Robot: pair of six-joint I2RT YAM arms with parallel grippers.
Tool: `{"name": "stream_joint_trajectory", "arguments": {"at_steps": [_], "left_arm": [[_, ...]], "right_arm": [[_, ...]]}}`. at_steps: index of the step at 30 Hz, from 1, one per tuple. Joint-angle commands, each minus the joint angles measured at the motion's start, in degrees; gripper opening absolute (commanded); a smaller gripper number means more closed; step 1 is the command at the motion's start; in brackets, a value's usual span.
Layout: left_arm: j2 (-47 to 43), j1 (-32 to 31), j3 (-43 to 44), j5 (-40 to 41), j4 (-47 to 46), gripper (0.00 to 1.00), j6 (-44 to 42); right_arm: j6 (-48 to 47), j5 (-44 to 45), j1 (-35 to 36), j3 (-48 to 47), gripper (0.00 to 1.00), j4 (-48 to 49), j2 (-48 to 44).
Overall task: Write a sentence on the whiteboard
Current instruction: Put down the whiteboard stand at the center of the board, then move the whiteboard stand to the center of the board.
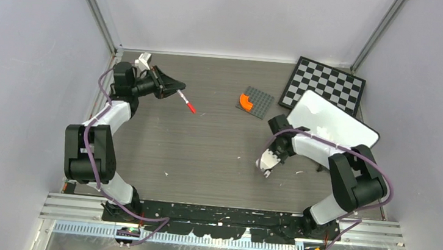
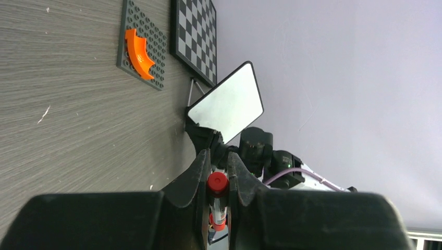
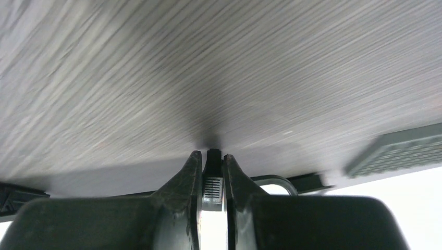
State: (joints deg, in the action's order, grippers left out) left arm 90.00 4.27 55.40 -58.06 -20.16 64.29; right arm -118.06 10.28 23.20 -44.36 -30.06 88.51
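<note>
A red-tipped marker pen (image 1: pixel 187 104) is clamped between the narrow jaws of the left gripper (image 1: pixel 175 88) at the far left, its tip aimed rightward. The small white rectangular whiteboard (image 1: pixel 333 119) is seen tilted at the far right, well apart from those jaws, its far edge by the black-and-white checkered chessboard (image 1: pixel 327 85). The right gripper (image 1: pixel 266 168) is pointed down at the grey wood-grain table (image 1: pixel 204 154), just near-left of the board, jaws drawn almost together.
</note>
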Motion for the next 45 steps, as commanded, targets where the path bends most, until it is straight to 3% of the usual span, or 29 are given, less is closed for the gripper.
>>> {"name": "stream_joint_trajectory", "arguments": {"at_steps": [1,12,17,21,24,27,30,32,36,38,41,45], "left_arm": [[-0.6,1.4,1.8,-1.9,-3.0,0.0,0.7],[-1.6,5.3,1.0,-3.3,-2.8,0.0,0.2],[-2.4,6.7,0.4,-3.9,-2.4,0.0,-0.3],[-3.2,7.7,0.2,-4.7,-1.6,0.0,-0.8],[-3.8,8.1,0.2,-4.9,-0.8,0.0,-1.5],[-4.3,8.3,0.0,-5.0,-0.6,0.0,-1.7],[-4.5,8.3,-0.1,-5.0,-0.5,0.0,-2.0],[-4.8,8.3,-0.1,-5.0,-0.4,0.0,-2.0],[-5.8,8.2,0.0,-4.7,1.2,0.0,-3.5],[-6.6,8.2,0.3,-4.3,3.5,0.0,-5.5],[-7.4,8.2,1.4,-3.8,8.2,0.0,-9.4],[-8.1,7.5,3.1,-2.4,14.7,0.0,-14.7]], "right_arm": [[-9.3,-0.4,7.7,-3.7,0.0,4.7,1.9],[-6.9,1.0,31.7,-3.9,0.0,13.5,3.7],[-11.1,2.3,39.1,0.7,0.0,26.1,5.8],[-8.8,5.0,43.8,1.4,0.02,26.9,5.7],[-7.3,6.3,46.1,3.2,0.17,27.7,4.5],[-4.3,7.2,48.5,4.6,0.53,28.0,2.1],[-0.7,8.7,50.8,4.4,0.69,24.9,-0.9],[3.0,10.0,52.7,3.7,0.74,22.0,-3.1],[15.8,12.7,56.2,0.9,0.81,14.9,-7.9],[28.4,13.0,57.5,-3.8,0.85,9.3,-9.1],[52.9,14.5,56.6,-17.8,0.87,-3.9,-6.4],[78.3,9.6,47.0,-36.4,0.87,-19.2,-2.5]]}}
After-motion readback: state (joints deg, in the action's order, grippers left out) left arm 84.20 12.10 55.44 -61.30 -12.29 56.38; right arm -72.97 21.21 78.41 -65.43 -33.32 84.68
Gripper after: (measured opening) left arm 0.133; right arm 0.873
